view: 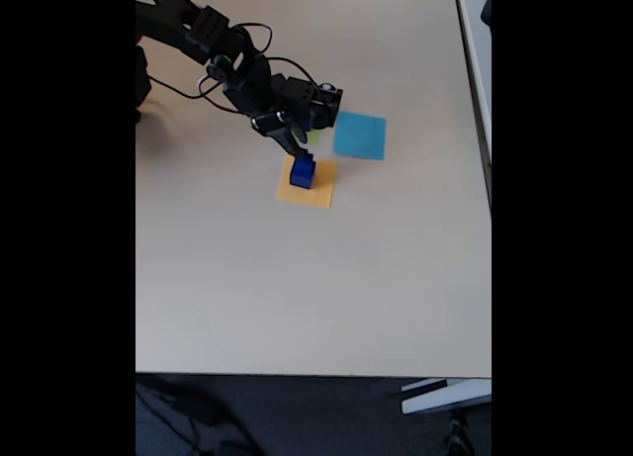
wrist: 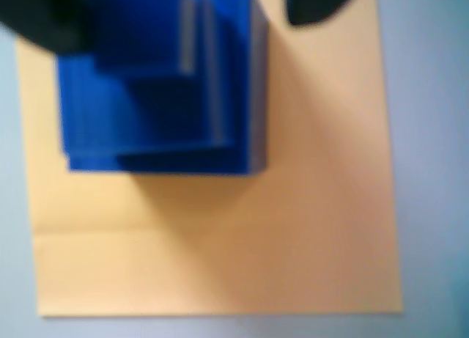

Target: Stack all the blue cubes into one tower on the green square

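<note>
- The table (view: 297,298) is a pale wooden top carrying three paper sheets near its far edge, with the black arm (view: 213,41) reaching in from the far left corner in the fixed view.
- The cyan-blue square (view: 359,136) lies farthest right; the orange-yellow square (view: 321,193) sits just nearer and left of it.
- The green square (view: 313,136) shows as a sliver behind the gripper, just beyond the orange-yellow sheet's far edge.
- The blue cubes (wrist: 157,89) stand stacked, graded smaller upward, on the orange-yellow square, toward its far left part, not on the green one.
- The gripper (view: 294,139) hangs directly over the stack; in the wrist view its dark fingertips (wrist: 44,19) straddle the top cube, one on each side.
- The jaws look spread wider than the top cube, apparently not pressing it, though blur leaves contact uncertain.
- Judged from this, the cubes lie straight below the gripper, so the next move is mostly a descent; the green target lies just beyond.
</note>
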